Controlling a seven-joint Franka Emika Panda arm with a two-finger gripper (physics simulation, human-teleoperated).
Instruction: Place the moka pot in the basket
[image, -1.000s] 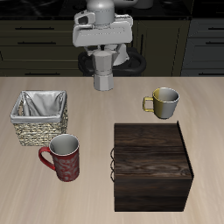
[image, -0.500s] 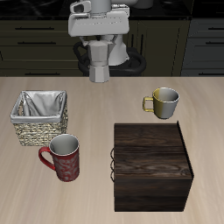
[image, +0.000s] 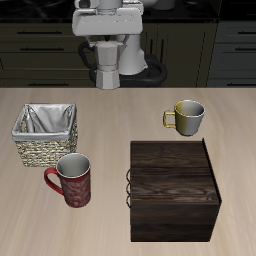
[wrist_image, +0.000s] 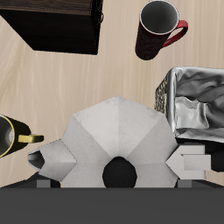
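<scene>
My gripper (image: 107, 44) is shut on the moka pot (image: 108, 68), a silver-grey faceted pot held upright and high above the back of the table. In the wrist view the moka pot (wrist_image: 114, 140) fills the space between my fingers, seen from above. The wicker basket (image: 45, 134) with its pale cloth lining stands on the table, nearer the front edge than the pot and off to its side. It also shows in the wrist view (wrist_image: 197, 103). The basket holds nothing but its cloth.
A red mug (image: 72, 181) stands just in front of the basket. A dark wooden box (image: 173, 188) sits near the table's front edge. A grey-and-yellow mug (image: 186, 117) stands behind the box. Dark cabinets line the back.
My gripper has risen with the moka pot and shifted sideways toward the basket's side. Nothing on the table has moved.
</scene>
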